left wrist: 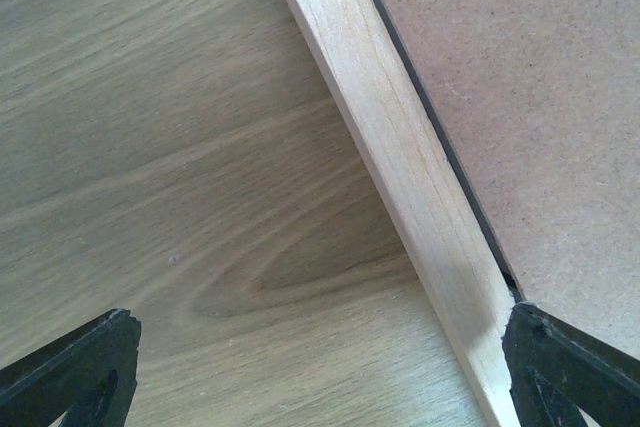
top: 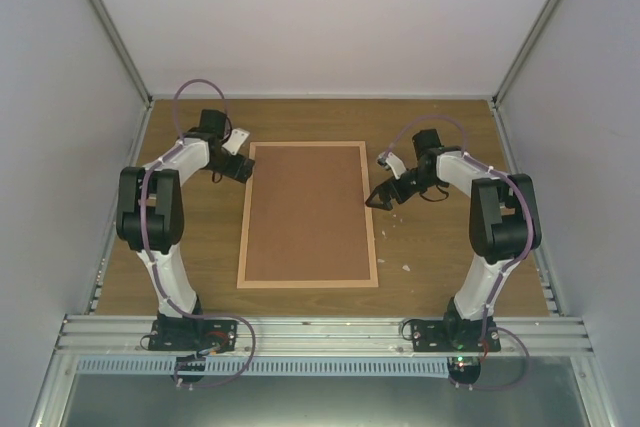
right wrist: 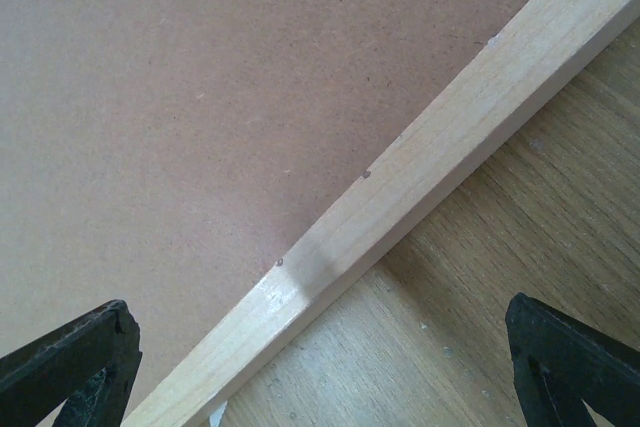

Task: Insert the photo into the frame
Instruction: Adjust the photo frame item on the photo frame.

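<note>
Frame (top: 243, 217) of pale wood rails is laid flat on grained table (top: 215, 247), matte brown backing board (top: 308, 212) up, long axis near-to-far; both jaws are spread apart.

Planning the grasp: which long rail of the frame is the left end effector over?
The left rail, on the robot's left side; the right rail lies under the right end effector.

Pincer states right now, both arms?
Left pincer: open, empty, above a frame rail.
Right pincer: open, empty, above the opposite rail.
</note>
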You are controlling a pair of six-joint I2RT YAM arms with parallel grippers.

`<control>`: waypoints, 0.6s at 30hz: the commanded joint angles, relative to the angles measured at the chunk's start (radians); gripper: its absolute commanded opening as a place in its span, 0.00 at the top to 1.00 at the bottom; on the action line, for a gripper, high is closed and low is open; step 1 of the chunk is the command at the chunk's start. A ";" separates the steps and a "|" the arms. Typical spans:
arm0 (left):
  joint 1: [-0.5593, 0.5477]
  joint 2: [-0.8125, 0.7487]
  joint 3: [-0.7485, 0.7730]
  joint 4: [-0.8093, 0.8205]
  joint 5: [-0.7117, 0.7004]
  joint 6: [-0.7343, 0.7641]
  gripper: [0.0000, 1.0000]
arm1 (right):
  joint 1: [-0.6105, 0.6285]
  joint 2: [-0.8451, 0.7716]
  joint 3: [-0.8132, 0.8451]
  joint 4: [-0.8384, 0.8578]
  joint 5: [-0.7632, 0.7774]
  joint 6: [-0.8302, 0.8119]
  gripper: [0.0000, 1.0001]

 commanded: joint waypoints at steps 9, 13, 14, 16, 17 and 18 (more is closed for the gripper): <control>-0.066 0.035 -0.047 0.038 0.014 0.008 0.01 | 0.026 0.048 0.014 -0.013 -0.075 -0.018 0.00; -0.099 0.048 -0.079 0.051 0.004 0.013 0.01 | 0.051 0.064 0.017 -0.015 -0.074 -0.027 0.00; -0.106 0.053 -0.086 0.055 -0.005 0.015 0.01 | 0.056 0.067 0.019 -0.016 -0.075 -0.028 0.00; -0.114 0.060 -0.102 0.067 -0.033 0.016 0.01 | 0.069 0.074 0.024 -0.015 -0.073 -0.028 0.01; -0.118 0.062 -0.111 0.076 -0.060 0.017 0.01 | 0.073 0.078 0.026 -0.014 -0.070 -0.028 0.01; -0.123 0.061 -0.123 0.085 -0.081 0.021 0.01 | 0.076 0.082 0.029 -0.014 -0.069 -0.027 0.01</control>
